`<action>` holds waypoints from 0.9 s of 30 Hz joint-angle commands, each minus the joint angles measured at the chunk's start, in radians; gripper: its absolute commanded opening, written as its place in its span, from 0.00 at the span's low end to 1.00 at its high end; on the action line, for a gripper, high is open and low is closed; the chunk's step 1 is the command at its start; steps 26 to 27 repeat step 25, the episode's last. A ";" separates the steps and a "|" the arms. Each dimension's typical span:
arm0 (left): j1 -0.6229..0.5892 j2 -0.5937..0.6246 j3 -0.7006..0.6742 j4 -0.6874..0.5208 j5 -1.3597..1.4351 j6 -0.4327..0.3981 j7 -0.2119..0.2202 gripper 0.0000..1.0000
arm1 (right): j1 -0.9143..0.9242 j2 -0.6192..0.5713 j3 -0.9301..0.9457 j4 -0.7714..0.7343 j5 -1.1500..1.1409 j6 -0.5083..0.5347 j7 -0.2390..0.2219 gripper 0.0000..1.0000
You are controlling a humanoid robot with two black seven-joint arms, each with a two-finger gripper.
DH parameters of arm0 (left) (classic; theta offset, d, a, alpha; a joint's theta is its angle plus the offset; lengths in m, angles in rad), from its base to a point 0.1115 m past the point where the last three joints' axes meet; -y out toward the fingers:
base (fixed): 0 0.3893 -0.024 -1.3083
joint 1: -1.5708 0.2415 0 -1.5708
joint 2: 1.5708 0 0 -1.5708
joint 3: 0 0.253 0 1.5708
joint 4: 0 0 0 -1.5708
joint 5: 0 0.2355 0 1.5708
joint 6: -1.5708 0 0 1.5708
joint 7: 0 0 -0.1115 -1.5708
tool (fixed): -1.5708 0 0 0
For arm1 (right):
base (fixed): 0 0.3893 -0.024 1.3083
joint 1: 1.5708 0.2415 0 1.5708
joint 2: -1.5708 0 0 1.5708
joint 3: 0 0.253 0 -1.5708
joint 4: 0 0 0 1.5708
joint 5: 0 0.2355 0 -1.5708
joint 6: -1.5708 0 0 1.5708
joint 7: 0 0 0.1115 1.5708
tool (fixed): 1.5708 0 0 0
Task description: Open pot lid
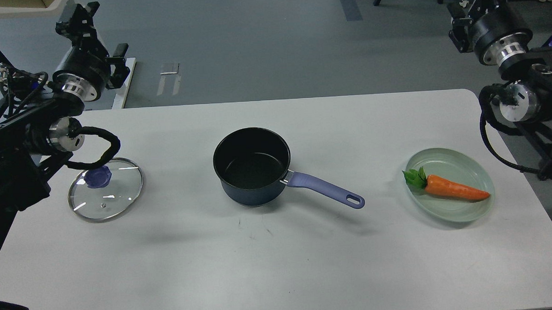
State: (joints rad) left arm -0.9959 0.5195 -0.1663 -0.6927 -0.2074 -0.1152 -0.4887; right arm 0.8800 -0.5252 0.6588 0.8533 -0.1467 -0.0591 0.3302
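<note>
The dark pot [252, 165] with a purple handle [325, 190] stands uncovered at the table's middle, and its inside is empty. The glass lid [105, 193] with a blue knob [97, 176] lies flat on the table to the pot's left. My left gripper [76, 17] is raised beyond the table's far left corner, well above and behind the lid. It is dark and its fingers are wide open. My right gripper [464, 11] is raised at the far right, away from the pot, and is seen end-on.
A pale green plate [474, 166] with a toy carrot [451, 189] sits at the right of the white table [280, 265]. A black cable loop [99, 147] of my left arm hangs over the lid's far edge. A white table leg [122, 82] stands behind.
</note>
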 commanded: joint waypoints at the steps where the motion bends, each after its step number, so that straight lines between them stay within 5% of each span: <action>1: 0.051 -0.036 -0.018 0.002 -0.036 -0.032 0.000 0.99 | -0.021 0.022 0.019 -0.007 0.133 0.015 0.000 1.00; 10: 0.166 -0.095 -0.157 0.024 -0.041 -0.044 0.000 1.00 | -0.116 0.125 0.149 -0.005 0.312 0.088 -0.002 1.00; 27: 0.155 -0.075 -0.160 0.012 -0.035 -0.058 0.000 1.00 | -0.167 0.192 0.237 0.006 0.314 0.151 0.003 1.00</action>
